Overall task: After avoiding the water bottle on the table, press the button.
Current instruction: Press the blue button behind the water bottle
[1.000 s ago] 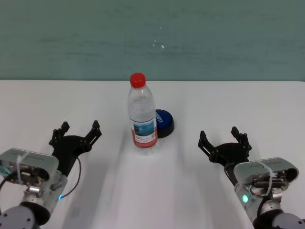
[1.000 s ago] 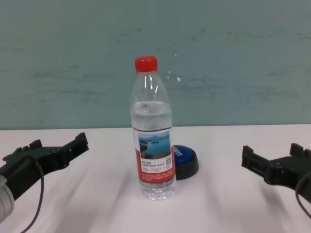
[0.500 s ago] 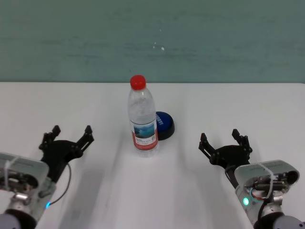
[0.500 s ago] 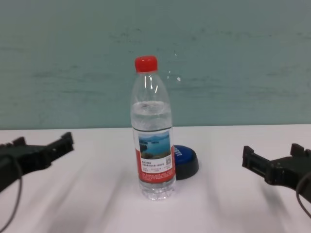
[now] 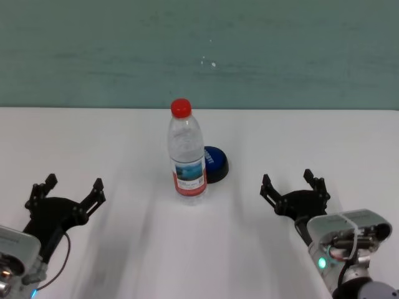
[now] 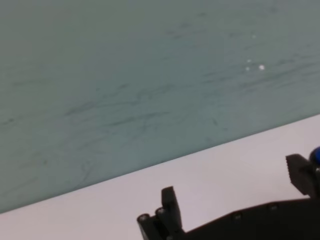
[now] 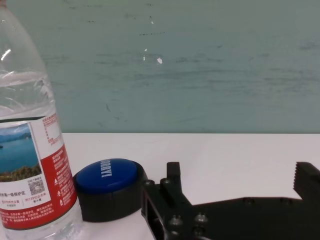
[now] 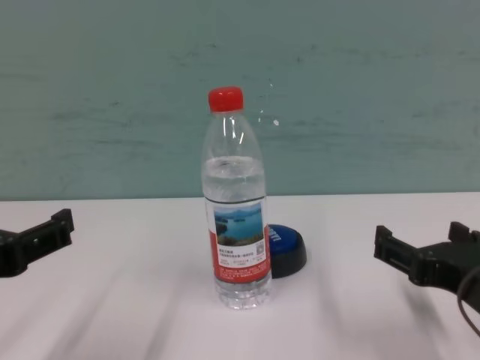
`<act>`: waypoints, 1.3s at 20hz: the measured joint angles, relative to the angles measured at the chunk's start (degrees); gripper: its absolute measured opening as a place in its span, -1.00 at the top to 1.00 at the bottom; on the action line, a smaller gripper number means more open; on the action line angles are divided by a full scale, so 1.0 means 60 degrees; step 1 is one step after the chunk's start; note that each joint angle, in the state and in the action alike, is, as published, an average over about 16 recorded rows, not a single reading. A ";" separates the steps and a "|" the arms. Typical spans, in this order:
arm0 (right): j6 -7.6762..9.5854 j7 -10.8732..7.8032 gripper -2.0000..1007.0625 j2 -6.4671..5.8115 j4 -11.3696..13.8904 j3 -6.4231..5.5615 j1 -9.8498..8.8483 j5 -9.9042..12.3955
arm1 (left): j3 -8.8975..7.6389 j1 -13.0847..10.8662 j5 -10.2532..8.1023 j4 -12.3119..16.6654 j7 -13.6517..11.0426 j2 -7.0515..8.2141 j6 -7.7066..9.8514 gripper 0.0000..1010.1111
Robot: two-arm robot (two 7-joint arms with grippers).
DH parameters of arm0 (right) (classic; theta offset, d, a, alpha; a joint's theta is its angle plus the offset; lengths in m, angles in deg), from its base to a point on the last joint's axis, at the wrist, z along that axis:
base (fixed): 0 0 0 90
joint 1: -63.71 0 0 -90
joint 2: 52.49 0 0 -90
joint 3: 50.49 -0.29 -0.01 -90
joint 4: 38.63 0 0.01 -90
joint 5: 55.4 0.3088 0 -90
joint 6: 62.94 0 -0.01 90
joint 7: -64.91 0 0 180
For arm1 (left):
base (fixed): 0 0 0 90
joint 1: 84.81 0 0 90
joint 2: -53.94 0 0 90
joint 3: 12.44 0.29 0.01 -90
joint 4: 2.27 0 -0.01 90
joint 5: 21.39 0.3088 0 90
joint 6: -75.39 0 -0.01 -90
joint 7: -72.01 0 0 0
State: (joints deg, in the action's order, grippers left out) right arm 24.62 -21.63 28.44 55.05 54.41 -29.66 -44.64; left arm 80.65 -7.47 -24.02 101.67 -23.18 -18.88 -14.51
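The water bottle (image 5: 186, 156), clear with a red cap and a lake label, stands upright at the middle of the white table (image 5: 324, 134). It also shows in the chest view (image 8: 236, 225) and the right wrist view (image 7: 30, 150). The blue button (image 5: 216, 160) on a black base sits right behind it, slightly to its right, partly hidden by it in the chest view (image 8: 289, 251) and plain in the right wrist view (image 7: 107, 177). My left gripper (image 5: 72, 187) is open and empty, far left of the bottle. My right gripper (image 5: 292, 184) is open and empty, right of the button.
A teal wall (image 5: 199, 50) runs along the table's far edge. Bare white tabletop lies on both sides of the bottle (image 8: 112, 300) and between the right gripper (image 7: 240, 175) and the button.
My left gripper has drawn back to the left and toward me, farther from the bottle. The right gripper, bottle and button have not moved.
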 joint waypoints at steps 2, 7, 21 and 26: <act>0.0000 0.0000 -0.99 0.0000 0.0000 0.0000 0.0000 0.0000 | -0.0039 -0.0157 0.0075 0.0147 -0.0146 0.0088 -0.0054 -0.98; 0.0000 0.0000 -0.99 0.0000 0.0000 0.0000 0.0000 0.0000 | 0.0061 -0.0139 0.0214 0.0035 -0.0639 0.0246 -0.0332 -0.98; 0.0000 0.0000 -0.99 0.0000 0.0000 0.0000 0.0000 0.0000 | 0.1260 0.1554 0.0353 -0.1685 -0.1950 0.0366 -0.0943 -0.98; 0.0000 0.0000 -0.99 0.0000 0.0000 0.0000 0.0000 0.0000 | 0.1618 0.1966 0.0373 -0.2040 -0.2096 0.0378 -0.0971 -0.98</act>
State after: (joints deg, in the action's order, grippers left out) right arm 24.62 -21.62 28.44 55.05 54.41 -29.66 -44.64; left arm 90.36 4.33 -21.78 89.42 -35.75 -16.62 -20.34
